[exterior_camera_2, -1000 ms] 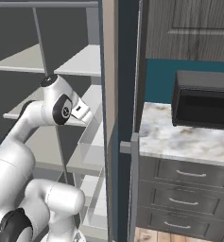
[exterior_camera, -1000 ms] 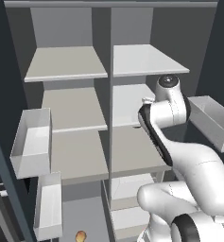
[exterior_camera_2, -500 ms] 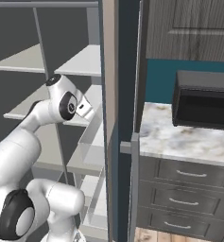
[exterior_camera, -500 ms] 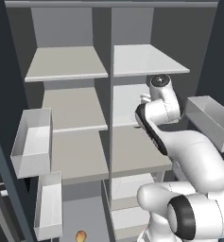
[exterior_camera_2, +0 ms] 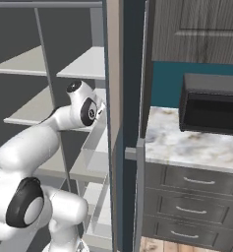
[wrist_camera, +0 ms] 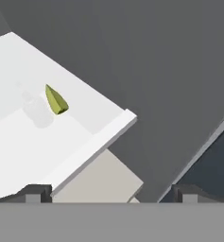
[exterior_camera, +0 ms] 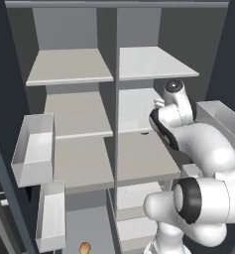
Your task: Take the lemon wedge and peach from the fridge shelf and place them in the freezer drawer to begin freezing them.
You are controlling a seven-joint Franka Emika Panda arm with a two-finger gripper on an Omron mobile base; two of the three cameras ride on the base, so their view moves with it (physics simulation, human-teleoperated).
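Arm reaches deeper toward fridge shelf (wrist_camera: 19,142) than a second ago. Lemon wedge (wrist_camera: 55,100) lies on shelf, near its front edge. End effector (wrist_camera: 108,194) wide open, empty. Step: approaching wedge; next, centre fingers over it, descend, close.

I am in a rendered home kitchen. In front of me stands an open dark-grey fridge (exterior_camera: 10,74) with off-white shelves (exterior_camera: 72,67) stacked in two columns and white bins (exterior_camera: 33,149) hanging on its door at nine o'clock. At three o'clock in my right base view, a marble-patterned bench (exterior_camera_2: 191,145) carries a black microwave (exterior_camera_2: 211,103) against a teal wall (exterior_camera_2: 164,83). Grey drawers with metal handles (exterior_camera_2: 196,189) sit below it, dark wood-grain cupboards (exterior_camera_2: 201,29) above, and a strip of wooden floor (exterior_camera_2: 182,244) shows at six o'clock.
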